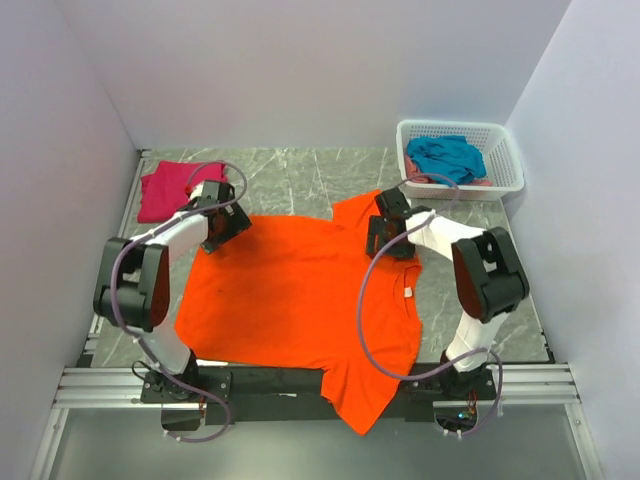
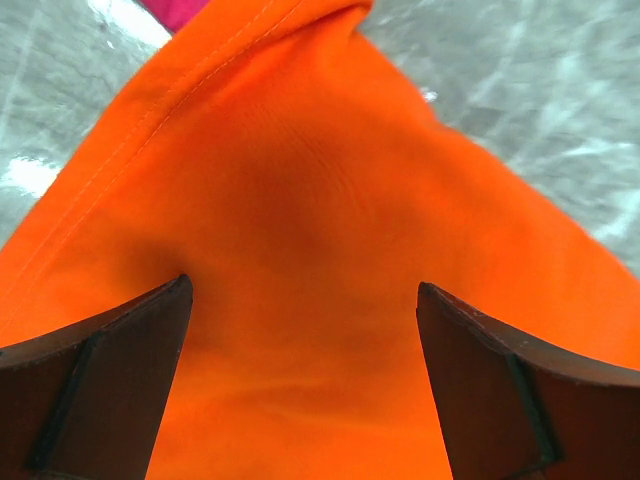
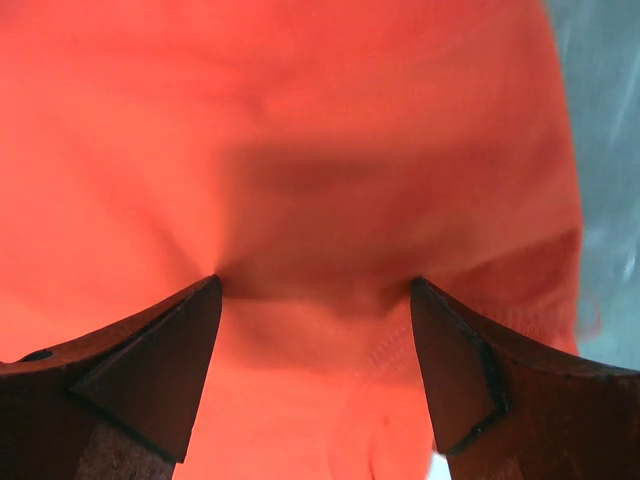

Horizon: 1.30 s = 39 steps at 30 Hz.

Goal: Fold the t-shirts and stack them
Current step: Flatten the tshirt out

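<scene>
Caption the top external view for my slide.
Left arm and right arm, jaws open, over the spread orange t-shirt; pink t-shirt far left, teal t-shirt in the white basket.

no readable text, white neck tag (image 1: 407, 291) on the orange t-shirt (image 1: 290, 290) too small to read

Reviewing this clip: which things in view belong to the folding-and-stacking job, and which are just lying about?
Part of the job:
- orange t-shirt, spread out flat
- magenta t-shirt, folded at the far left
- teal t-shirt, crumpled inside the white basket

Just there:
- white basket, only a container
- grey marbled table
</scene>
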Tool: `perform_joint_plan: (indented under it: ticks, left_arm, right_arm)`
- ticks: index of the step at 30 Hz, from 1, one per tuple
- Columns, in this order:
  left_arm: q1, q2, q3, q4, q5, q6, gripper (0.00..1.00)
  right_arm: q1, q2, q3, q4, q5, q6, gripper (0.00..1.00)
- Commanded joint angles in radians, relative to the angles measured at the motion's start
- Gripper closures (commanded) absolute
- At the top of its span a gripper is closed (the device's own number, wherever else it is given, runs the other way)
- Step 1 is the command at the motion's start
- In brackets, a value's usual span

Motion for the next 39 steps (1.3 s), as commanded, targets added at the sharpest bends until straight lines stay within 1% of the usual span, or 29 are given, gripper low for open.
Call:
perform_joint_plan:
  ticks: [1,4,5,10,15,19,25,27,29,33,35,36,37,38,39]
  left_arm:
    - [-0.004,0.055,0.053,0.02,-0.008,0.004,0.01]
    - [-0.004,0.101,0.081,0.009,-0.016,-0.004,0.01]
    - [-0.004,0.121,0.085,0.014,-0.014,-0.004,0.0]
    - [-0.004,0.187,0.145,0.013,0.006,-0.001,0.01]
    - [-0.004,0.254,0.245,-0.01,0.022,0.006,0.01]
    - [-0.004,0.31,0.303,-0.027,0.03,0.007,0.01]
    - [-0.004,0.346,0.36,-0.035,0.052,0.018,0.01]
    - [-0.004,0.356,0.401,-0.058,0.049,0.027,0.01]
    - [-0.004,0.347,0.414,-0.073,0.047,0.029,0.01]
    - [-0.004,0.259,0.365,-0.064,0.081,0.024,0.01]
    - [-0.007,0.181,0.33,-0.079,0.076,0.009,0.01]
    - [-0.007,0.15,0.314,-0.107,0.069,0.001,0.01]
    - [-0.005,0.079,0.258,-0.112,0.058,-0.014,0.0]
    - [-0.005,0.039,0.224,-0.116,0.055,-0.025,0.01]
    - [-0.005,-0.004,0.187,-0.128,0.047,-0.036,0.01]
  right_arm:
    - [-0.012,0.092,0.091,-0.061,0.067,0.024,0.17]
    - [-0.034,0.124,0.158,-0.109,0.083,0.021,0.18]
    - [-0.04,0.133,0.171,-0.126,0.081,0.02,0.2]
    - [-0.073,0.185,0.256,-0.156,0.106,-0.034,0.19]
    - [-0.113,0.253,0.352,-0.159,0.086,-0.094,0.18]
    - [-0.138,0.308,0.459,-0.176,0.084,-0.123,0.18]
    - [-0.158,0.36,0.551,-0.169,0.052,-0.16,0.19]
    - [-0.158,0.359,0.566,-0.176,0.055,-0.167,0.19]
    - [-0.158,0.345,0.57,-0.178,0.064,-0.167,0.19]
    - [-0.153,0.25,0.547,-0.173,0.055,-0.167,0.18]
    - [-0.15,0.201,0.51,-0.172,0.055,-0.151,0.18]
    - [-0.144,0.143,0.487,-0.161,0.055,-0.144,0.18]
    - [-0.133,0.109,0.429,-0.137,0.048,-0.131,0.17]
    - [-0.127,0.039,0.393,-0.121,0.041,-0.123,0.17]
    - [-0.118,0.002,0.322,-0.103,0.034,-0.117,0.17]
